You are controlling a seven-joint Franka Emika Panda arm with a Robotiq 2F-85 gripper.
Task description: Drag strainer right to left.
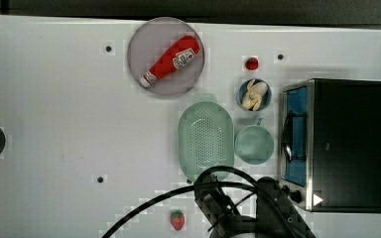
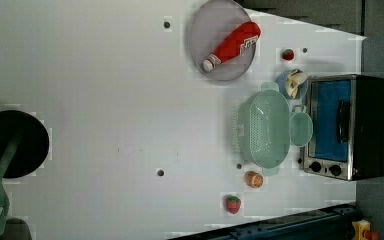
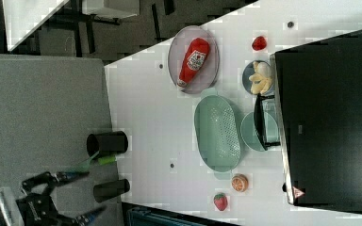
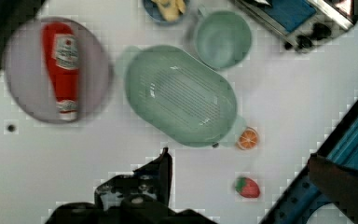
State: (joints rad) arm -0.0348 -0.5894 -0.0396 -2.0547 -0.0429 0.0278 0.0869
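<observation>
Strainer waited untouched on the bench.
The pincer, fingers open, should hook the near rim, avoiding the cup.

Bright, even light; white table near washed out, shadows soft. Blocky compression artifacts around objects. Wrist view motion-blurred, strainer holes smeared.

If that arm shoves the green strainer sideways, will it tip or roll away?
Probably neither: the strainer sits wide and low on the white table, so it should slide. It looks like thin plastic, likely light. It may twist if pushed off-centre.
</observation>
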